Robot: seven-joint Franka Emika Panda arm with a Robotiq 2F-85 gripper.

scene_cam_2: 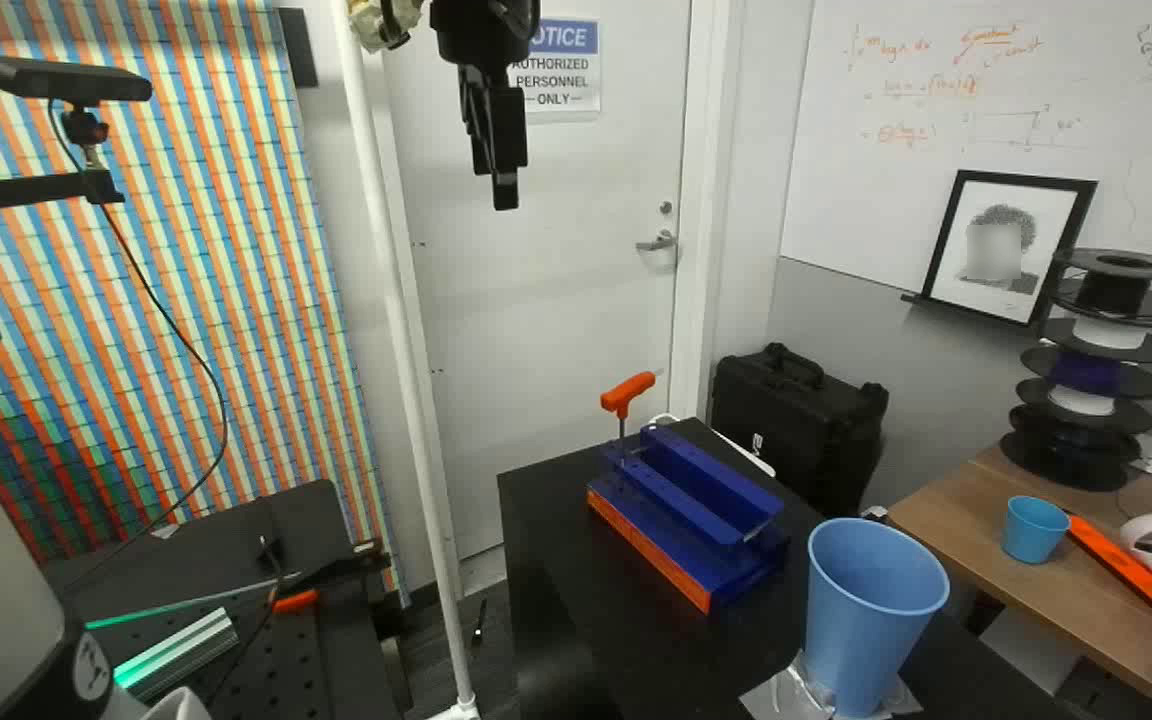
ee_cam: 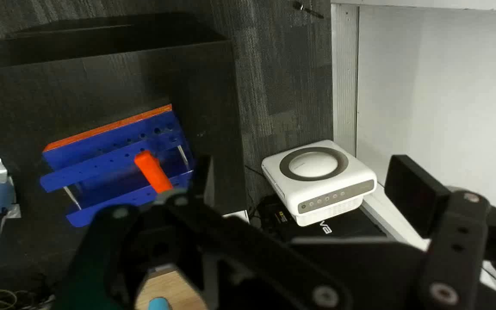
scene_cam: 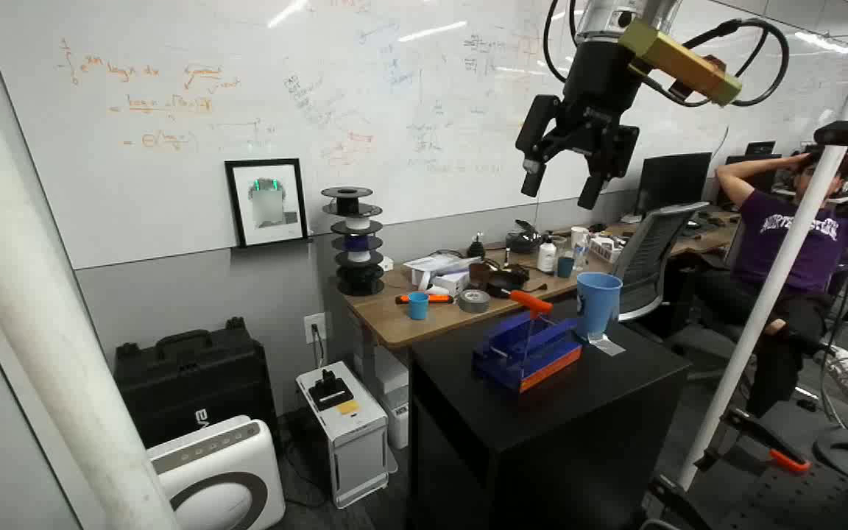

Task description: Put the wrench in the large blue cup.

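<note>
Wrist view and an exterior view show the gripper (scene_cam: 559, 190) spread wide with nothing in its grasp, high up and well apart from the wrench (scene_cam_2: 628, 393). Orange-handled, the wrench stands shaft-down in the dark-blue holder (scene_cam_2: 686, 510) on the cabinet (scene_cam: 578, 390), near the large blue cup (scene_cam_2: 866, 630). A slanted pull could bind the shaft and drag the holder along; carried too low, the wrench could clip the rim and tip the cup, though tape (scene_cam_2: 786, 685) lies at its base. Counted: one wrench in the holder, one holder, one large cup, one smaller light-blue cup (scene_cam: 418, 305) on the desk (scene_cam: 387, 316).
</note>
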